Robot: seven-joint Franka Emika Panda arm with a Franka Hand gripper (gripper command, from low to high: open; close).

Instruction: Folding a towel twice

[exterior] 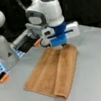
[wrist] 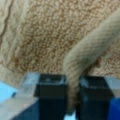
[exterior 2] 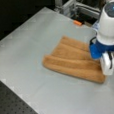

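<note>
Towel [exterior: 53, 72] folded on the grey table [exterior: 95, 73], one edge pinched by the gripper [exterior: 64, 45].
In both front views the tan cloth lies doubled mid-table, its fold along the right side in one and the near side in the other; the wrist view shows a woven band [wrist: 85, 57] clamped between the black fingers [wrist: 51, 95] at the far corner.

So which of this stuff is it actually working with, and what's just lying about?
In use:
- towel, folded over on the table
- gripper, shut on a fold of the towel at its far edge

Lying about:
- table, bearing the towel
- orange piece at the table's top edge in a front view
- metal frame behind it
</note>
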